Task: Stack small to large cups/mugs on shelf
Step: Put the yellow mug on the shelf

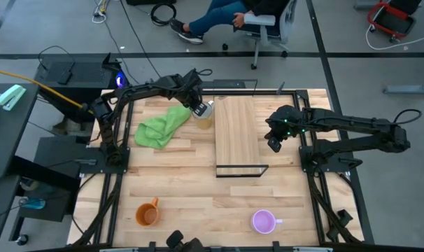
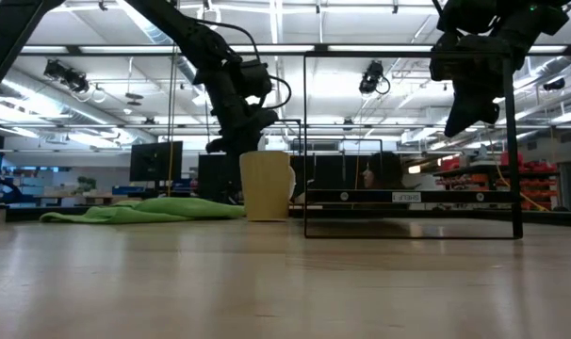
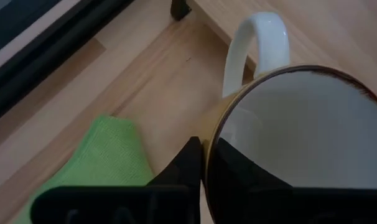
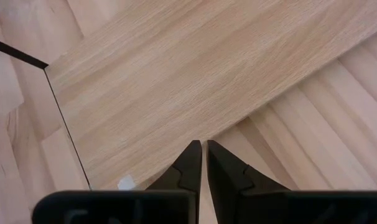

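Observation:
A white mug with a yellowish outside stands by the shelf's far left corner, next to the green cloth. My left gripper is shut on it. In the low view the mug looks upright with its base at table level. The shelf is a light-wood board with a thin black frame at its near end. My right gripper is shut and empty, in the air just right of the shelf. An orange mug and a purple mug stand upright near the table's near edge. My left gripper holds the mug by its rim, on the side near the handle. One finger is inside the mug and one finger is outside. The fingers come from above, slanting down. The mug is upright.
The green cloth lies crumpled on the table left of the mug. The shelf's black frame stands up at its near end and shows as a tall rectangle in the low view. A person sits on a chair beyond the table's far edge.

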Available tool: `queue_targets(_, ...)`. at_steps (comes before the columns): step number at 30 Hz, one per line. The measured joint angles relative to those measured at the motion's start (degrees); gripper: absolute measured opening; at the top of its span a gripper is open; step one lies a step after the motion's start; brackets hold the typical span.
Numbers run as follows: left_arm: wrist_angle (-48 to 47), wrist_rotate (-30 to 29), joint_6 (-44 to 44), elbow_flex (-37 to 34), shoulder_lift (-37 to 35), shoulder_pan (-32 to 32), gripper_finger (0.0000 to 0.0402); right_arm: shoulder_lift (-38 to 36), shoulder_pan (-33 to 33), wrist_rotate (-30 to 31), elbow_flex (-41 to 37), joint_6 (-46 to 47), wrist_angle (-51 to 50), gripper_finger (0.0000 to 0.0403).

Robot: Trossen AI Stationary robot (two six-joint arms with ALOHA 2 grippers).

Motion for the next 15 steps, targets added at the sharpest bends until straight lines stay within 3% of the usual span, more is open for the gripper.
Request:
queue_targets(12, -0.3, 0.2, 3.9, 0.1, -0.5, -0.2, 0.0027, 0.0, 0.0, 0.0, 0.0, -1.1, 0.0, 0.0032)
queue_targets(15, -4.6, 0.0, 4.0, 2.9, -0.5, -0.2, 0.0027, 0.0, 0.0, 0.0, 0.0, -1.1, 0.0, 0.0032)
